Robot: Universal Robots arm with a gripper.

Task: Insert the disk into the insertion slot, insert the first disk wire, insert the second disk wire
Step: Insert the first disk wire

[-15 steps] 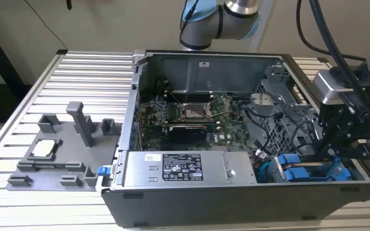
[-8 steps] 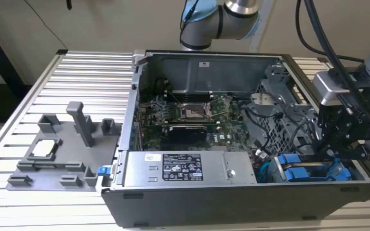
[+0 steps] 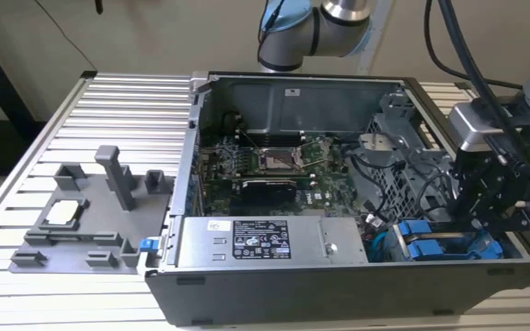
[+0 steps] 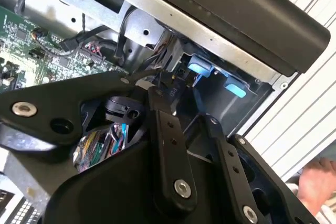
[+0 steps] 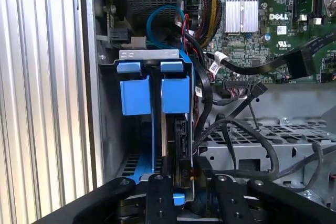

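Observation:
The disk [image 5: 175, 94] sits upright in its blue carrier inside the insertion slot [image 5: 111, 129], beside a second blue carrier [image 5: 135, 95]. In the exterior view both blue carriers [image 3: 424, 243] stand in the case's near corner on the exterior view's right. My gripper [image 5: 188, 174] hangs right over the disk's connector end, part open. A black cable [image 5: 206, 98] runs from there toward the motherboard. In the second wrist view the gripper [image 4: 181, 106] is just short of the blue carrier tabs [image 4: 199, 68].
The open computer case [image 3: 246, 289] lies on a slatted metal table [image 3: 127, 103]. A perforated grey cage [image 5: 273, 135] with loose black cables borders the slot. A grey fixture [image 3: 72, 234] stands on the exterior view's left. A person's hand [image 4: 317, 179] rests beyond the case.

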